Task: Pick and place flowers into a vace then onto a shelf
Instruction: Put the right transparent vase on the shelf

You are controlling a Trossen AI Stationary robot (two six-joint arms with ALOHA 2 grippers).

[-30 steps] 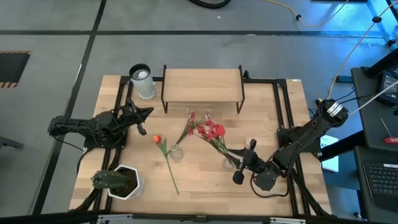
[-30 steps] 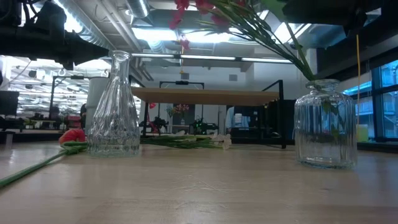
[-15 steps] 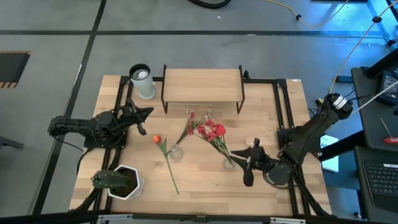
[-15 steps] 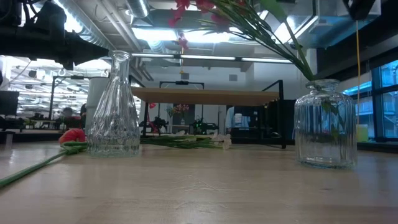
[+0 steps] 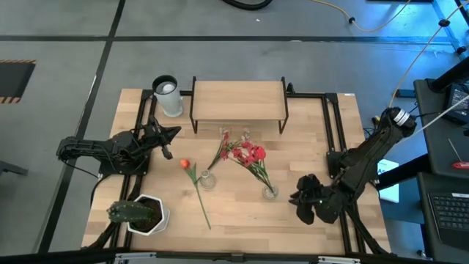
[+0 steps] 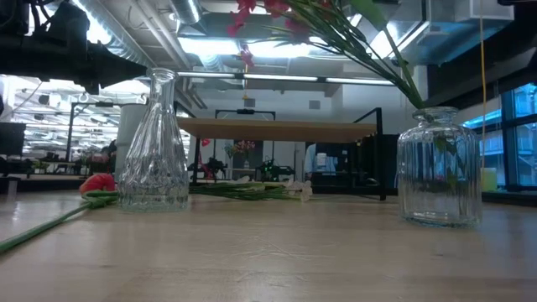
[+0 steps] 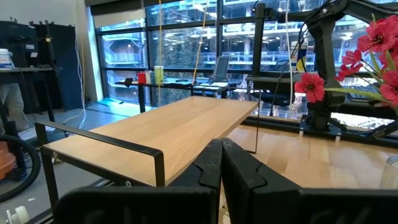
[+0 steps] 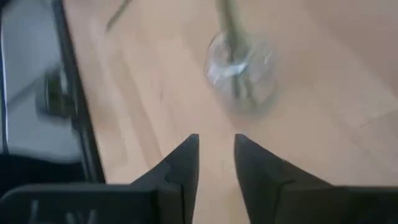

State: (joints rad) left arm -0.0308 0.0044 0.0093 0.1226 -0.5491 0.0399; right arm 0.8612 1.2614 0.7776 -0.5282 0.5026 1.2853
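Note:
A spray of small red blossoms [image 5: 248, 154] stands with its stems in a round ribbed glass vase [image 5: 270, 192], also seen in the low view [image 6: 439, 166]. A slim glass vase [image 5: 207, 178] stands beside an orange-red tulip [image 5: 185, 164] lying flat on the table. A leafy white-flowered sprig [image 6: 252, 191] lies in front of the shelf [image 5: 238, 100]. My right gripper [image 5: 302, 198] is open, right of the round vase [image 8: 239, 68], tipped toward the table. My left gripper [image 5: 170, 144] is shut and waits left of the tulip, facing the shelf [image 7: 168, 127].
A green spiky plant in a white pot [image 5: 139, 213] sits at the near left corner. A white cylinder [image 5: 168, 95] stands left of the shelf. Black frame rails [image 5: 335, 132] run along the table's sides. Bare wood lies between the two vases and the near edge.
My right gripper has drawn back from the round vase toward the table's right edge and tipped over to point down at the tabletop. The vase and flowers have stayed in place.

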